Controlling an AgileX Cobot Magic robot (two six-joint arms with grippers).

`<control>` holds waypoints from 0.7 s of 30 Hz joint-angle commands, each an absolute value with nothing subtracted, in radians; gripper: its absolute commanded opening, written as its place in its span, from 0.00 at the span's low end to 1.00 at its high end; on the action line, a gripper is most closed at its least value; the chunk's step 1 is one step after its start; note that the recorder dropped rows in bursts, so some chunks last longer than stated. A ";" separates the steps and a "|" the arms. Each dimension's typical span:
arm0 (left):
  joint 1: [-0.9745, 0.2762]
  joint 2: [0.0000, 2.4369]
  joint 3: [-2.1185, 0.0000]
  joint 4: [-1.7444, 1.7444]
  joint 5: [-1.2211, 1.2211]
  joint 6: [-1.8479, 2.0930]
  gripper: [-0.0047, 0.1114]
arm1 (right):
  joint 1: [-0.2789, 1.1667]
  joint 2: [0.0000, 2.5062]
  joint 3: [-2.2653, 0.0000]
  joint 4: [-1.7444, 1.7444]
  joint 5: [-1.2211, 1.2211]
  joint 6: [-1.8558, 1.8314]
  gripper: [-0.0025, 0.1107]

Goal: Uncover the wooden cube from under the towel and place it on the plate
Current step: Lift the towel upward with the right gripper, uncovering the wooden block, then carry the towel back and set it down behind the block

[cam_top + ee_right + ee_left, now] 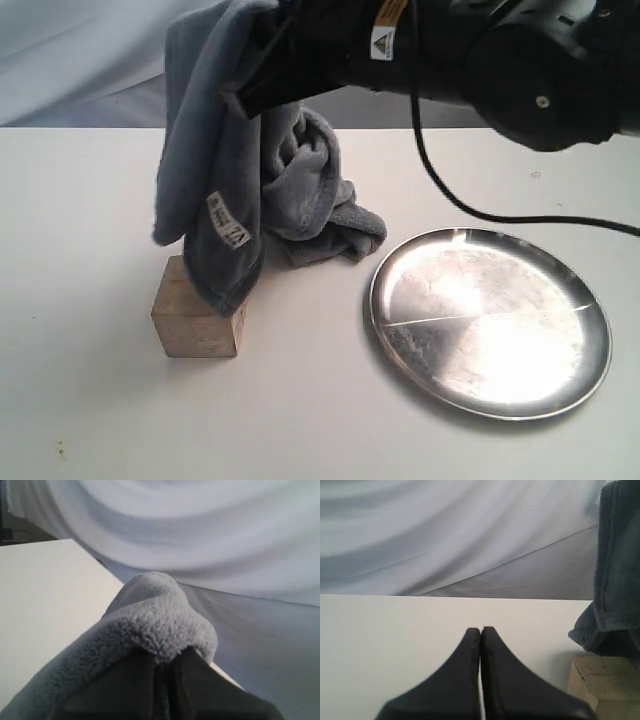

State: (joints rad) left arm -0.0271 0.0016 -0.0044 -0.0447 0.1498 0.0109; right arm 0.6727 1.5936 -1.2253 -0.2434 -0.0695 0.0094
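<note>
While the right fingers (135,690) pinch a fold of the one fluffy grey fleece towel (250,190) at upper centre of the frame, its tagged corner hangs over the single pale, blocky wooden cube (197,322), lower left on the smooth white surface (80,200). One round, shiny steel plate (490,320) lies lower right. The left fingers (462,675) are pressed together, holding nothing.

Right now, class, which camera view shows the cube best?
The exterior view: the cube shows its front face whole, the towel draping its top. The left wrist view catches one corner; the right wrist view, none.
</note>
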 commanded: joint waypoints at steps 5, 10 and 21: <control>-0.028 0.000 0.000 -0.044 0.146 0.008 0.05 | 0.502 1.686 -1.223 -0.143 -0.219 -0.008 0.02; -0.028 0.000 0.000 -0.044 0.146 0.008 0.05 | 0.467 1.787 -1.223 -0.112 -0.215 -0.014 0.02; -0.028 0.000 0.000 -0.044 0.146 0.010 0.05 | 0.500 1.957 -1.223 -0.039 -0.195 -0.017 0.07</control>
State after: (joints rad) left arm -0.0271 0.0016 -0.0044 -0.0447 0.1498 0.0109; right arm 0.4835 1.9369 -1.2253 -0.0523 -0.1965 -0.0103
